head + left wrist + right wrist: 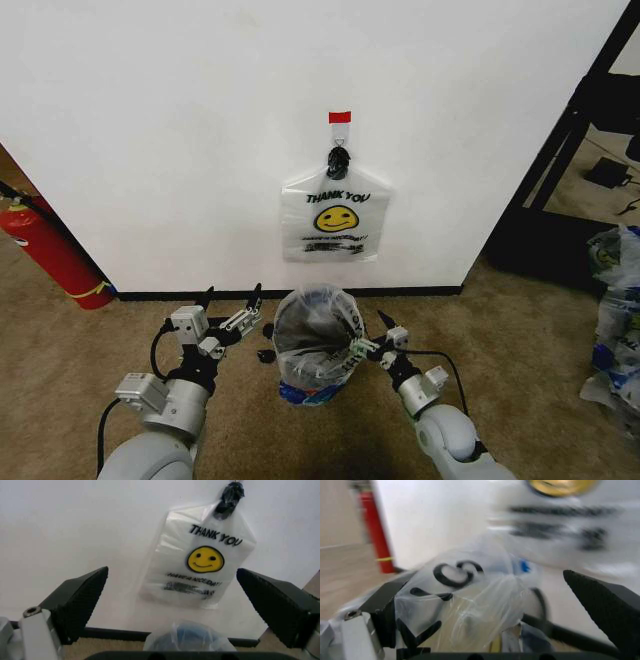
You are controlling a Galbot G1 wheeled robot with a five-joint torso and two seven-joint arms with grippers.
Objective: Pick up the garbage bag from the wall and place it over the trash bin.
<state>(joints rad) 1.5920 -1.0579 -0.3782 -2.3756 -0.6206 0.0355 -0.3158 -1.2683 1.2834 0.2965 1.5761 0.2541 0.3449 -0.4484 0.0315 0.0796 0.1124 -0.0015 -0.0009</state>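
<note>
The garbage bag [318, 372], translucent with black print and blue patches low down, is draped over the trash bin [277, 332] on the carpet at the foot of the wall [180, 140]. Dark mesh shows through the plastic. My right gripper [370, 335] is open at the bin's right rim, with bag plastic [465, 592] bulging between its fingers [605, 607]. My left gripper [232, 293] is open just left of the bin, nothing between its fingers [80, 600].
A similar smiley "THANK YOU" bag [335, 215] hangs from a red-taped hook [340, 118] right above the bin. A red fire extinguisher [50, 250] leans at the left. A black frame [570, 130] and more bags [615, 320] stand at the right.
</note>
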